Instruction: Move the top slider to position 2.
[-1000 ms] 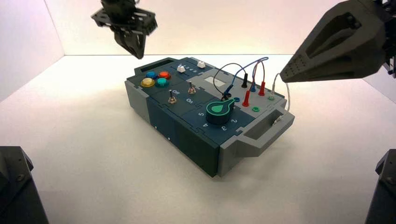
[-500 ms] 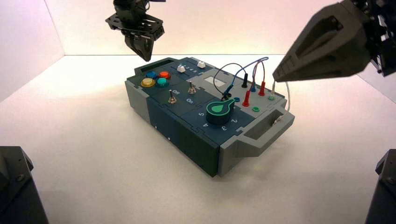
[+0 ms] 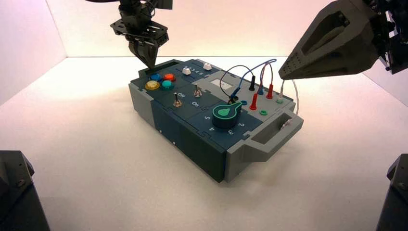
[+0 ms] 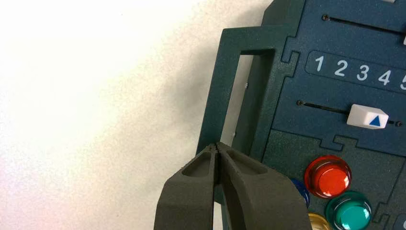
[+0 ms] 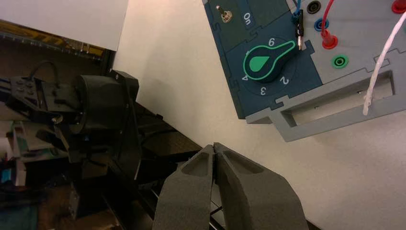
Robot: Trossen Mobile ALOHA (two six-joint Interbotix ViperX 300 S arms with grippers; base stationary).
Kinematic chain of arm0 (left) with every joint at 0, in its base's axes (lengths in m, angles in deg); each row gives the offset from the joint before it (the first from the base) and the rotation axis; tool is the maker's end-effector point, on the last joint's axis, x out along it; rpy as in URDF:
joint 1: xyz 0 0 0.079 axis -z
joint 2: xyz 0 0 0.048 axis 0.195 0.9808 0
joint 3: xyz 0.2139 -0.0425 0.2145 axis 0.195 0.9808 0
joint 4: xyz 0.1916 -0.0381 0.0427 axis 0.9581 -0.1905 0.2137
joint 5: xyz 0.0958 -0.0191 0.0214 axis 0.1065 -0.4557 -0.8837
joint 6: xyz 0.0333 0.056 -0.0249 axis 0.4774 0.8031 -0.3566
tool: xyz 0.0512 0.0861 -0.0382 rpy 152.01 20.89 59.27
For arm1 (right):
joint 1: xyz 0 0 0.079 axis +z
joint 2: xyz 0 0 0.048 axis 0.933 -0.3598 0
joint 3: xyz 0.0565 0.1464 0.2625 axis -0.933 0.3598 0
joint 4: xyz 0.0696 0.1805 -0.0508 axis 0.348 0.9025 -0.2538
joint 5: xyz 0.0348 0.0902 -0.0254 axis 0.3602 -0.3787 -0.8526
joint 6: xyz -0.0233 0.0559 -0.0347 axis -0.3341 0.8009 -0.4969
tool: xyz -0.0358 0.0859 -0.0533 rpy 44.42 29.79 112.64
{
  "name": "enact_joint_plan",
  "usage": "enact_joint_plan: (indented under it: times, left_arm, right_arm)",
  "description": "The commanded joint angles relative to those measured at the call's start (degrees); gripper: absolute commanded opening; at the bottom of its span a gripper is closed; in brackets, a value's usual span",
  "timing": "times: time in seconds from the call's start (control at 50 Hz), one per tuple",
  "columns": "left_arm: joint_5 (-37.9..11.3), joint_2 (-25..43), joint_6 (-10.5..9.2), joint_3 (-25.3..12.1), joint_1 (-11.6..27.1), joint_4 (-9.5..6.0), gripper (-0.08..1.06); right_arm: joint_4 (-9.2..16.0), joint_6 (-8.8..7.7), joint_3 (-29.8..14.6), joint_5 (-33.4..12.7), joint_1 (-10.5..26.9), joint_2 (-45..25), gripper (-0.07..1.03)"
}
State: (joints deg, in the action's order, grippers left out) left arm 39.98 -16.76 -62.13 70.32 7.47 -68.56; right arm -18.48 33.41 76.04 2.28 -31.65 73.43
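The top slider, the white knob farther from the coloured buttons, sits to the right of the left claw, well apart from it. Only the slider's edge shows in the left wrist view, past the 4 of the number row. Position 2 is nearer the claw than that knob, printed between the two slots. The other white slider, marked with a blue triangle, is also to the claw's right, with its slot reaching back towards the claw.

The left claw is closed, its tips together with nothing between them, at the box's dark handle; whether they touch it, I cannot tell. Nearer the claw than the sliders are the blue button and red button, with the yellow button and green button close by.

The right claw waits to the right of the left one, near the grey handle, also closed and empty.
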Motion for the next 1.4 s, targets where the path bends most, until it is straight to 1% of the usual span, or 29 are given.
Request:
enact_joint_plan:
  times: [0.02,0.26,0.4,0.56,0.82,0.9,0.98,1.1,1.26,1.4]
  left_arm:
    - [-1.67,-0.97,0.26,1.41,-0.44,0.26,-0.03]
    - [-2.20,-3.34,0.26,4.83,-0.18,0.26,-0.03]
    - [-2.72,-3.87,0.18,6.15,-0.09,0.35,-0.03]
    - [-3.78,-4.83,-0.18,7.73,0.97,0.26,-0.03]
    - [-5.45,-6.24,-0.70,10.63,5.54,0.26,-0.03]
    - [-5.54,-6.77,-1.23,11.43,7.21,0.35,-0.03]
    - [-5.54,-7.73,-2.11,12.74,10.28,0.09,-0.03]
    - [-5.54,-8.44,-2.99,13.54,12.30,0.00,-0.03]
    - [-5.54,-9.05,-3.60,14.33,13.54,-0.18,-0.03]
    - [-5.71,-9.84,-3.52,15.47,13.62,-0.18,-0.03]
  right_arm:
    - [-0.35,-0.18,-1.85,0.44,0.09,-0.53,-0.02]
    - [-1.49,-0.26,-2.37,0.62,-0.09,-0.44,-0.02]
    - [-1.93,-0.35,-3.08,0.70,-0.09,-0.53,-0.02]
    - [-2.72,-0.35,-3.69,0.79,-0.09,-0.62,-0.02]
    - [-4.22,-0.35,-3.60,0.79,-0.09,-1.93,-0.02]
    - [-4.31,-0.35,-3.52,0.79,-0.09,-2.29,-0.02]
    - [-4.31,-0.35,-3.52,0.79,-0.09,-2.29,-0.02]
    - [-4.39,-0.35,-3.78,0.79,-0.09,-2.37,-0.02]
    - [-4.48,-0.35,-3.96,0.79,-0.09,-2.37,-0.02]
    - [-4.48,-0.35,-3.78,0.79,-0.09,-2.37,-0.02]
